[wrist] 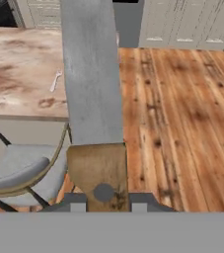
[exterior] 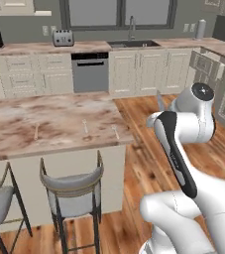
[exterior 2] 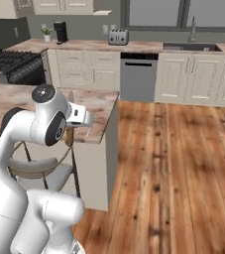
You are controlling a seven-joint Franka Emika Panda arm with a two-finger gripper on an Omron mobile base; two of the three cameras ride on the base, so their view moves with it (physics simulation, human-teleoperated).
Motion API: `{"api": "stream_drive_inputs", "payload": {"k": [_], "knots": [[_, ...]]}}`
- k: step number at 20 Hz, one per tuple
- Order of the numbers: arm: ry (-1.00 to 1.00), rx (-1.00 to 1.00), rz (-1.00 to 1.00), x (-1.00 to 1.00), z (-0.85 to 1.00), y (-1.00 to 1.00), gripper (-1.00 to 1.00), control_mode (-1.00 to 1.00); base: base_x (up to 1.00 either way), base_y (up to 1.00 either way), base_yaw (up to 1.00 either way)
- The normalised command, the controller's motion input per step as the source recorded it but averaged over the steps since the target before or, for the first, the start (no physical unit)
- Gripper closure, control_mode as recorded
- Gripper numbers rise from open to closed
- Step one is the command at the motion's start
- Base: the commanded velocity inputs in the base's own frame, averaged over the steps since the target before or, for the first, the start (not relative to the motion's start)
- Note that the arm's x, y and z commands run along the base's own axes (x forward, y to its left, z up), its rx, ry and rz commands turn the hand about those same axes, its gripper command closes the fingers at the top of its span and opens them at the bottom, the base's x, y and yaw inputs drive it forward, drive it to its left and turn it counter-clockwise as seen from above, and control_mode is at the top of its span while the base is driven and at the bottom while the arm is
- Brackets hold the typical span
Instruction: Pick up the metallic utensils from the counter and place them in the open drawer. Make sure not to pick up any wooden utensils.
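The knife with a dark brown riveted handle and flat grey blade [wrist: 94, 99] is sitting closest to the lens in the hand view, and the gripper [wrist: 108, 203] is clamping it by the handle, with the blade running straight out ahead of the fingertips. The grip is looking square, but it is sitting low on the handle, so the long blade is likely acting as a lever; slow wrist turns are advisable while carrying.

Ahead of the gripper and off to one side, the beige stone counter with rust-brown marbling [wrist: 19, 74] is carrying a thin all-silver utensil [wrist: 56, 80], lying flat and well apart from the held knife. Beneath the hand a grey-cushioned stool with a tan rim [wrist: 19, 168] is standing just beside the counter edge, and wooden floor is spreading out past the blade.

The step in hand is judged to be carrying the knife to the drawer. What is probably the pulled-out cream drawer [exterior: 203, 62] is sitting far beyond the gripper [exterior: 158, 106], across the floor, though I cannot tell for sure. Keeping the blade level, swinging wide of the stool and lowering inside the drawer walls before releasing seems wise
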Motion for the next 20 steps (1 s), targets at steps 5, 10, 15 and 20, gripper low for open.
{"api": "stream_drive_inputs", "payload": {"k": [5, 10, 15, 20], "knots": [[0.0, 0.0, 0.0, 0.0, 0.0, 0.0, 1.0, 1.0, 0.06, -1.0, 0.0], [0.0, 0.0, 0.0, 0.0, 0.0, 0.0, 1.0, 1.0, 0.22, -1.0, -0.02], [0.0, 0.0, 0.0, 0.0, 0.0, 0.0, 1.0, 1.0, 0.43, -0.91, -0.04], [0.0, 0.0, 0.0, 0.0, 0.0, 0.0, 1.0, 1.0, 0.7, -0.39, -0.01]]}}
